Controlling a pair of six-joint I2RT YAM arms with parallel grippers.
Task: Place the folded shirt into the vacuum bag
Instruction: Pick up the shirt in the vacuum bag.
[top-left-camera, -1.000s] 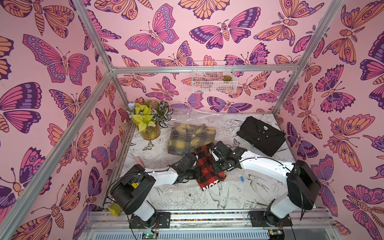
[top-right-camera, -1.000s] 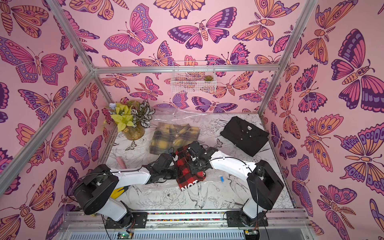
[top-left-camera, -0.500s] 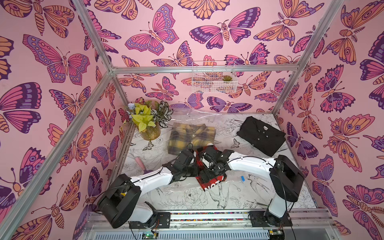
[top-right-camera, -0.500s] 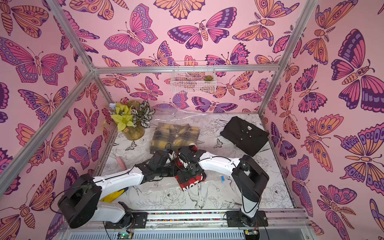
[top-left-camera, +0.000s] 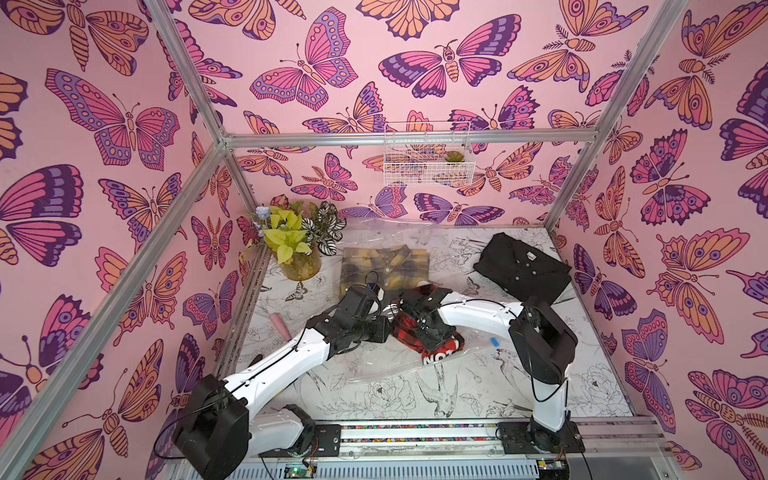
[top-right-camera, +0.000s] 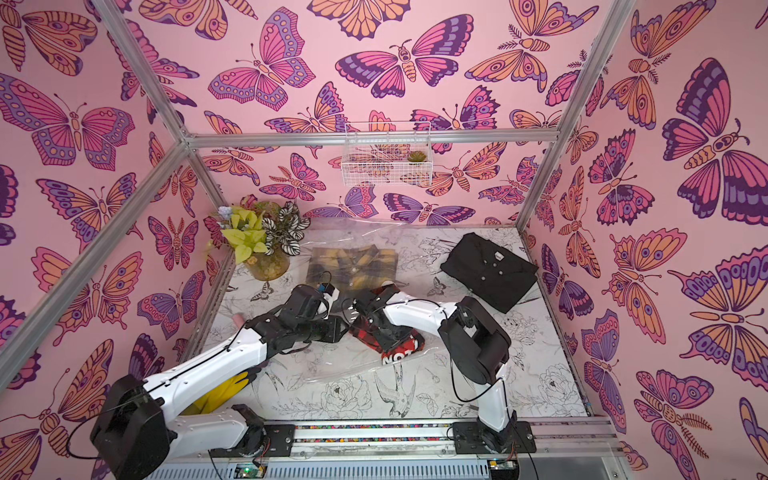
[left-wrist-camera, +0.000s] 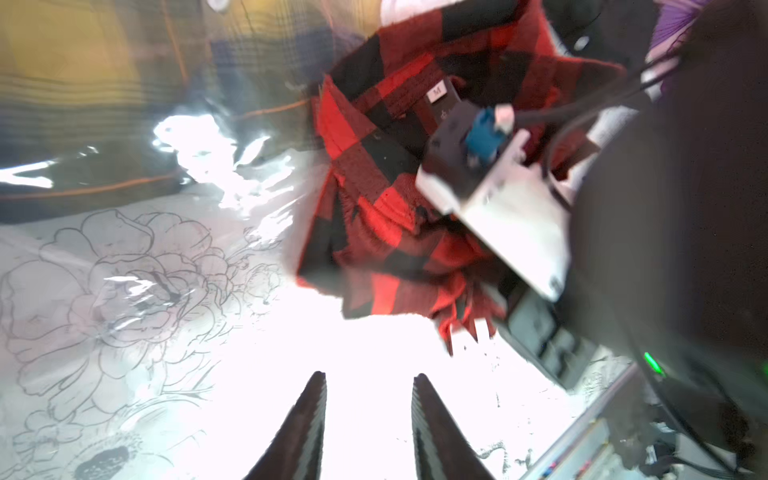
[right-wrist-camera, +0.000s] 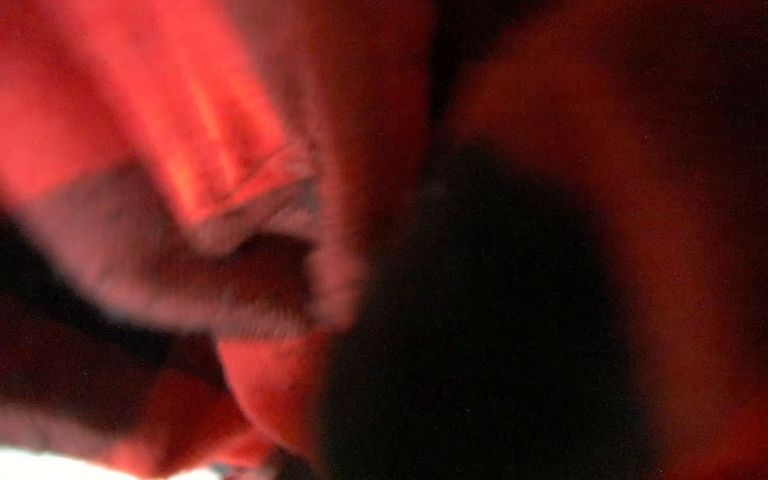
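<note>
The folded shirt (top-left-camera: 409, 328), red-and-black plaid with a white-lettered label, lies mid-table on the vacuum bag (top-left-camera: 374, 370), a clear crinkly sheet reaching to the back wall. I cannot tell whether plastic covers the shirt. The bag's blue slider clip (top-left-camera: 494, 342) lies right of the shirt. My left gripper (left-wrist-camera: 368, 378) is open and empty over glaring plastic, just short of the shirt (left-wrist-camera: 374, 174); in both top views it sits at the shirt's left edge (top-right-camera: 336, 328). My right gripper (top-left-camera: 432, 332) presses onto the shirt; red cloth (right-wrist-camera: 166, 104) fills its wrist view and hides its fingers.
A yellow plaid shirt (top-left-camera: 384, 264) lies inside the bag behind the red one. A black folded shirt (top-left-camera: 521, 266) sits back right, a potted plant (top-left-camera: 297, 245) back left. A pink object (top-left-camera: 279, 325) lies by the left wall. A wire basket (top-left-camera: 428, 158) hangs on the back wall.
Both arms have changed posture over the table, the right elbow swinging inward. My left jaws have parted. The red shirt has turned, its lettered end moving right and back.
</note>
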